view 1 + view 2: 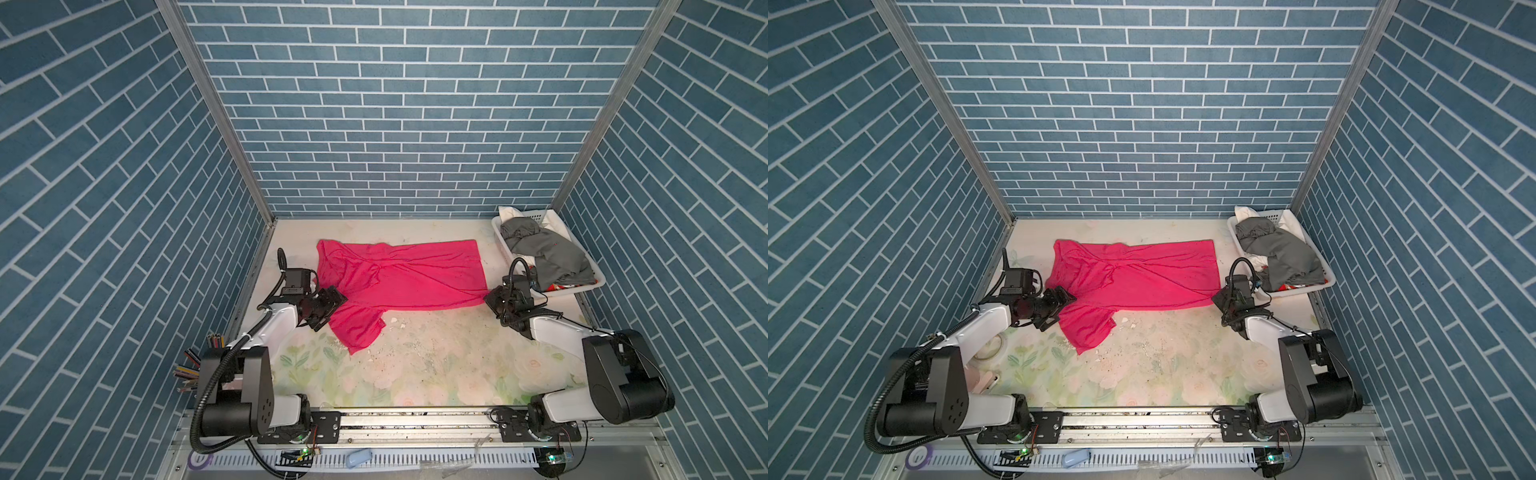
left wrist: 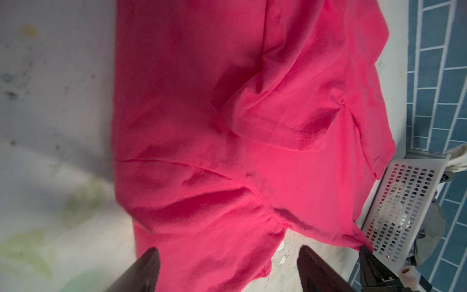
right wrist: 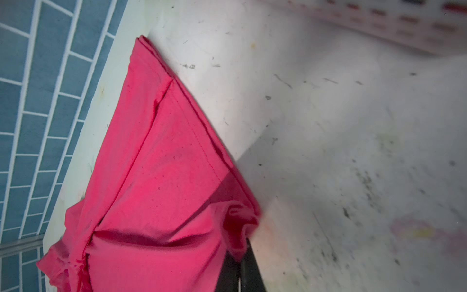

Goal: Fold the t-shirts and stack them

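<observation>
Locate in both top views table [image 1: 415, 374], near half open, pink t-shirt [image 1: 407, 274] spread over far half just short of basket [image 1: 582, 290]; confirm by wrist views left gripper [image 2: 228, 252] spread wide over cloth, right gripper [image 3: 240, 268] pinching hem corner.

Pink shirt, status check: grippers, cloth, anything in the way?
Left gripper open at pink t-shirt's sleeve end. Right gripper shut on its near corner. Shirt spread out, wrinkled, far side folded in. White basket close beside right gripper.
</observation>
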You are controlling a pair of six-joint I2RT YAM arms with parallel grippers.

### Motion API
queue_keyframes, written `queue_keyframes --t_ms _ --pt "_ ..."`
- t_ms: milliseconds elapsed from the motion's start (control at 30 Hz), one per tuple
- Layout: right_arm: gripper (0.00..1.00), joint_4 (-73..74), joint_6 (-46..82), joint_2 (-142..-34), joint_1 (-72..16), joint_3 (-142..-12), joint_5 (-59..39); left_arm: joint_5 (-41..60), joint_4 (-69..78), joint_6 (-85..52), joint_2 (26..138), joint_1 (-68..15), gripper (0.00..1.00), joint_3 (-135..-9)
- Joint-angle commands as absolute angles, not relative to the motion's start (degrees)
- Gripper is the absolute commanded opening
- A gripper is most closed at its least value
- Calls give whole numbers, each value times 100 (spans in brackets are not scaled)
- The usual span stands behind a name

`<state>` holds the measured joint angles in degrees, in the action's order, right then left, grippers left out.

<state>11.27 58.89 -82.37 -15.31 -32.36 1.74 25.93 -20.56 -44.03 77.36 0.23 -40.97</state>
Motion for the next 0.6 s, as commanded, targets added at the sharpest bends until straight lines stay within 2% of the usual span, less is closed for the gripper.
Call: queue_keyframes --t_ms 0,167,333,433,567 --pt "0 1138 5480 -8328 -1507 -3261 -66 2240 -2753 -4282 7471 -113 87 -4086" --pt "0 1197 5319 -8371 -1511 -3338 -192 1635 -3301 -4357 7216 -463 87 -3793" --pt "0 1251 5238 -8435 -1512 -3440 -296 1826 -2898 -4536 7544 -606 87 -3492" --pt "0 1247 5215 -8404 -1505 -3424 -329 1933 -2591 -4637 7758 -787 75 -3395" --pt "0 1209 5186 -8300 -1512 -3391 -273 1958 -2297 -4610 7980 -802 42 -3277"
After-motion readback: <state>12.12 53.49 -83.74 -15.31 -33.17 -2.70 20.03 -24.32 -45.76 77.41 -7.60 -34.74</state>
